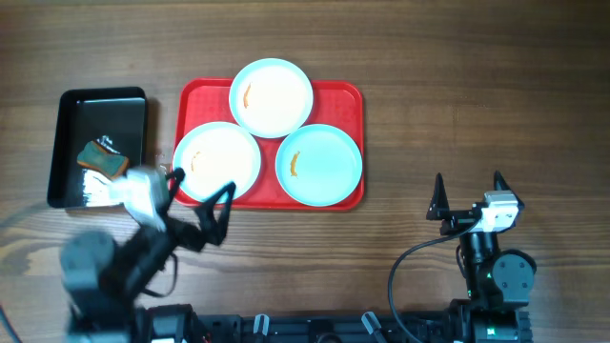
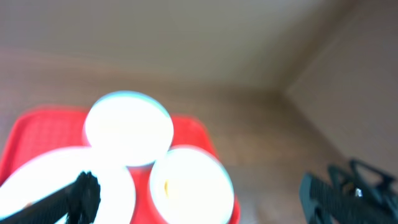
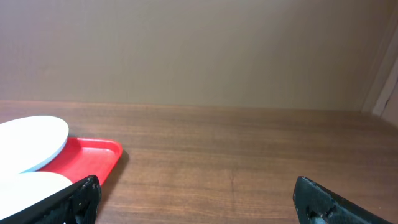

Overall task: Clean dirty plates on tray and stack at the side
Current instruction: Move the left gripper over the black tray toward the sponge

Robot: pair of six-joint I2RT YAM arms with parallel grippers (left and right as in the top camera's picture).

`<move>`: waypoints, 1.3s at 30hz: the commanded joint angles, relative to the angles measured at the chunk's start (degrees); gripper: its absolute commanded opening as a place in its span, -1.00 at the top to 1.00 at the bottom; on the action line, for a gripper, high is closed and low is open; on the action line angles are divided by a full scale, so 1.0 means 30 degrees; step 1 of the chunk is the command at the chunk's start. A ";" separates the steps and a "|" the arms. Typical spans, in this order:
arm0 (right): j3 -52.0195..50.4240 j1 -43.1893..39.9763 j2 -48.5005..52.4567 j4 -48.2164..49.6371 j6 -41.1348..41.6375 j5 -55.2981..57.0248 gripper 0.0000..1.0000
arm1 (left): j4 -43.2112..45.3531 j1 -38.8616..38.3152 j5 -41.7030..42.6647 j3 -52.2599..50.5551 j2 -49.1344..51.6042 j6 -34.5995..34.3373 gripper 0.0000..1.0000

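Item 1: red tray (image 1: 345, 95) is lying on the wooden table (image 1: 496, 76), centre-left.

Item 2: three dirty plates are sitting on it, each showing an orange smear. The far plate (image 1: 272, 97) is overhanging the tray's far rim, the left plate (image 1: 217, 162) is overhanging its left rim, and the right plate (image 1: 319, 164) is sitting inside.

Item 3: black tray (image 1: 67, 114), just left of the red one, is holding a sponge (image 1: 102, 158).

Item 4: left gripper (image 1: 201, 197) is hovering at the left plate's near edge, fingers spread wide, gripping nothing; I am seeing it blurred.

Item 5: right gripper (image 1: 468, 186) is sitting well right of the tray, fingers wide apart and empty.
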 commanded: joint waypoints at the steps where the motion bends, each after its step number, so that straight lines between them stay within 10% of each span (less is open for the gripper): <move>1: -0.0022 -0.0131 -0.0153 0.0036 -0.0328 0.0262 -0.99 | -0.4772 0.0168 -0.1115 0.5566 0.6448 0.2543 -1.00; 10: -0.0022 -0.0131 -0.0153 0.0036 -0.0328 0.0262 -0.99 | -0.8859 0.0175 0.2149 1.0535 1.3624 0.0481 -0.99; 19: -0.0015 -0.0131 -0.0153 0.0036 -0.0335 0.0262 -0.99 | -1.7405 0.0648 -1.1030 1.8251 2.0334 -0.5144 -1.00; 39: -0.0015 -0.0131 -0.0153 0.0036 -0.0328 0.0262 -0.99 | -1.2713 0.5333 -1.1307 1.8236 2.5077 -0.6710 -1.00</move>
